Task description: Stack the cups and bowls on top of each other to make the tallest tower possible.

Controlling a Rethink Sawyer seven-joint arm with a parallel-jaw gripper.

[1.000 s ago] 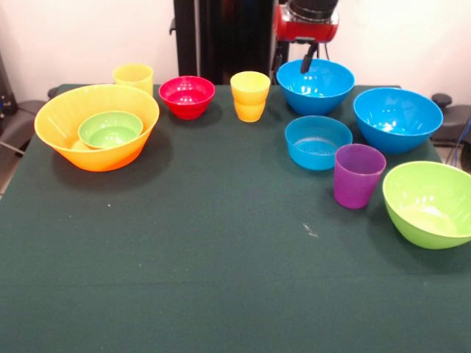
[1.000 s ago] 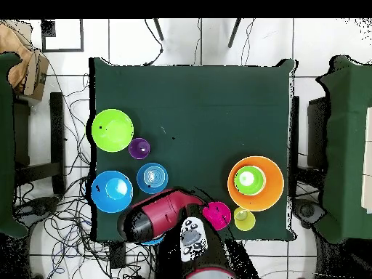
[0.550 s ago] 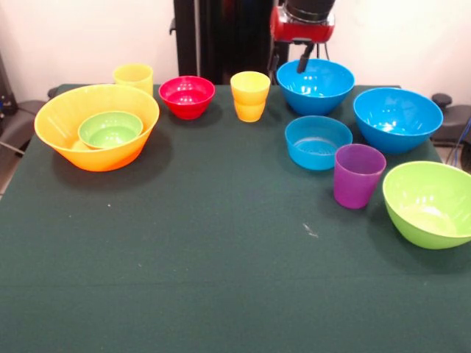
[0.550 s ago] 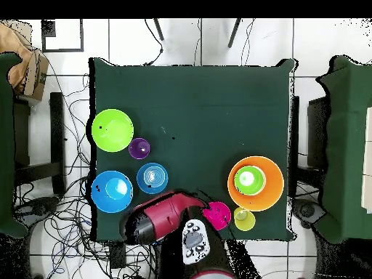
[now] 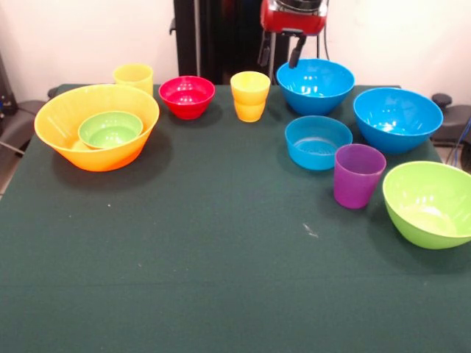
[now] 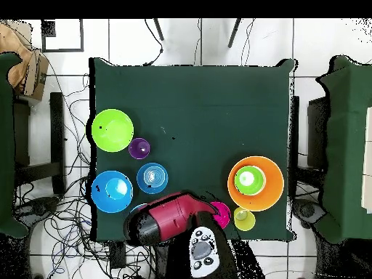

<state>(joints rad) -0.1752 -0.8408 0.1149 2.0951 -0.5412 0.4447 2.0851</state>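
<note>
The huge orange-yellow bowl (image 5: 70, 140) (image 6: 272, 183) stands at the left with the small green bowl (image 5: 110, 129) (image 6: 249, 179) nested in it. One yellow cup (image 5: 133, 76) is behind it. The red bowl (image 5: 187, 95) and another yellow cup (image 5: 250, 95) sit along the far edge. Two large blue bowls (image 5: 315, 86) (image 5: 397, 118), the shallow blue bowl (image 5: 317, 141), the purple cup (image 5: 358, 175) and the lime green bowl (image 5: 430, 202) fill the right side. My gripper (image 5: 280, 53) hangs open and empty above the far blue bowl's left rim.
In the overhead view my red arm (image 6: 167, 219) covers the far blue bowl and part of the red bowl (image 6: 222, 213). Cables lie on the floor around the table (image 6: 203, 109). Dark chairs stand at both sides.
My gripper has risen and drifted left in the front view, away from the far blue bowl. No cup or bowl has moved.
</note>
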